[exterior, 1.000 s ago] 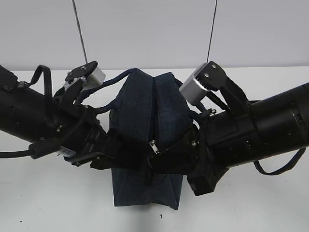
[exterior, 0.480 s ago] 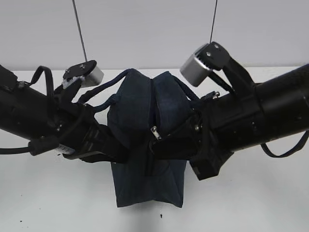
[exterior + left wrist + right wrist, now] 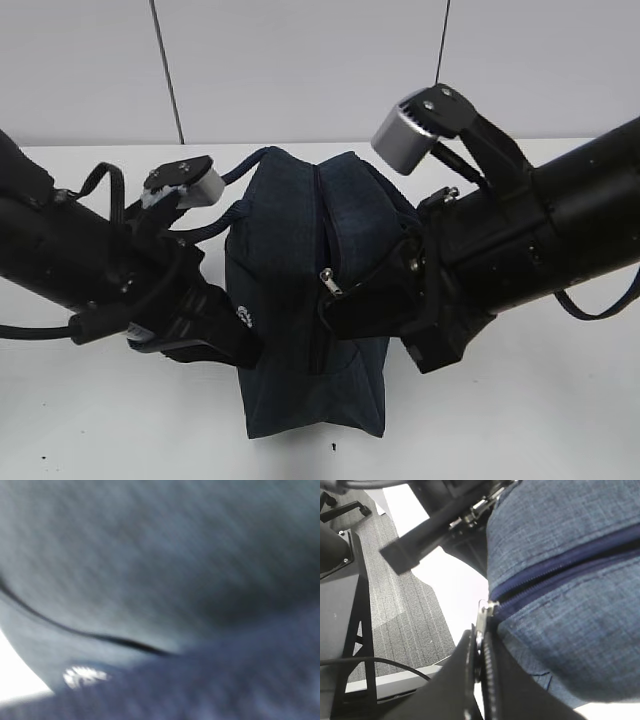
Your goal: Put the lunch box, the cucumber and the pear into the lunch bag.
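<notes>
left arm lower, right arm higher since before. right gripper (image 3: 479, 645) pinches zipper pull (image 3: 326, 281) to shut lunch bag (image 3: 290, 300); left gripper (image 3: 240, 345) steadies bag side, grip unclear.

Exterior view: slanted down from front, mid-range, lunch bag (image 3: 305, 300) at frame centre, arms entering from both edges. Left wrist view: pressed against bag fabric, blurred, white table sliver lower left. Right wrist view: close along zipper (image 3: 555, 572). All views share bag.

Lab-like robot workspace: bare white table (image 3: 560, 420), plain grey wall panels (image 3: 300, 70), grey carpet (image 3: 405, 610), black metal frame (image 3: 355, 630).
</notes>
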Tool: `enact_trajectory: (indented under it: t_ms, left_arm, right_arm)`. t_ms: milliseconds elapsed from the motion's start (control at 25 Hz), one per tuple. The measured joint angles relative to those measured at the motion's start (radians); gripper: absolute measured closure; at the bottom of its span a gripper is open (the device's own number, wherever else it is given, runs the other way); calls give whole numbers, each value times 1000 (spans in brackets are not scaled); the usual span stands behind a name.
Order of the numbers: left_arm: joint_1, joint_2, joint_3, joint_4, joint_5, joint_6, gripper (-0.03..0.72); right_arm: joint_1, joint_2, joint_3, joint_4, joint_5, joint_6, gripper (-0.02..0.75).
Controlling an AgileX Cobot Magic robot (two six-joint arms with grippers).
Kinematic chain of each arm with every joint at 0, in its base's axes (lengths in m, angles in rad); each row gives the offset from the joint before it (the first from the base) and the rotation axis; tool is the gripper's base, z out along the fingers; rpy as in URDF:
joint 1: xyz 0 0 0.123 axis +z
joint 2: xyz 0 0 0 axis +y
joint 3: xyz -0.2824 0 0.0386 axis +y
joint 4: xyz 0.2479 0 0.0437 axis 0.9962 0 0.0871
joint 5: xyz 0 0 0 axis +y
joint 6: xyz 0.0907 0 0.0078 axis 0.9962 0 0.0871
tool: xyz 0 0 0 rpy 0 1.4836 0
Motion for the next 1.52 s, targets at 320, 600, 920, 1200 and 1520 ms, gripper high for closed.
enact_trajectory:
  t_ms: [320, 600, 920, 1200, 1520]
  left_arm:
    - [57, -115, 0, 7, 105, 0, 630]
    - [57, -149, 0, -20, 104, -13, 361]
    - [59, -106, 0, -72, 86, -17, 330]
    - [59, -91, 0, -78, 104, -55, 208]
    - [71, -113, 0, -66, 290, -80, 169]
  right_arm:
    - [0, 69, -2, 0, 18, 0, 732]
    - [0, 134, -7, 15, 21, -6, 732]
    - [0, 151, -8, 37, 32, -27, 732]
    - [0, 154, -8, 58, 34, -46, 732]
    - [0, 154, -8, 58, 25, -47, 732]
